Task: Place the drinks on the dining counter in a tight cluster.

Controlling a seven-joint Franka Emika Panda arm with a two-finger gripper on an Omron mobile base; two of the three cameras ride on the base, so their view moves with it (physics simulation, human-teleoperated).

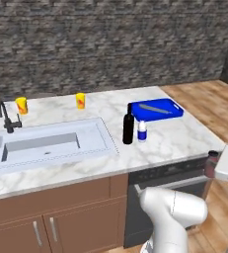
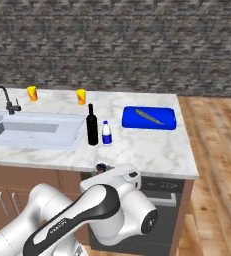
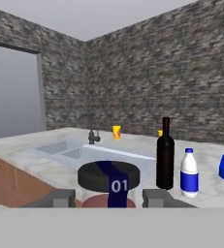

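My gripper is shut on the tiny reddish-brown bottle, which has a black cap and a blue strip marked 01. In the left base view the gripper holds that bottle just off the front right edge of the dining counter, about level with its top. The tall black wine bottle and the small white bottle with a blue label stand upright side by side near the counter's middle. From the hand, the wine bottle and the white bottle stand ahead and to the right.
A blue tray with a knife lies behind the two bottles. Two yellow cups stand at the back edge. The inset sink and black faucet are on the left. A dishwasher front sits under the counter's right end.
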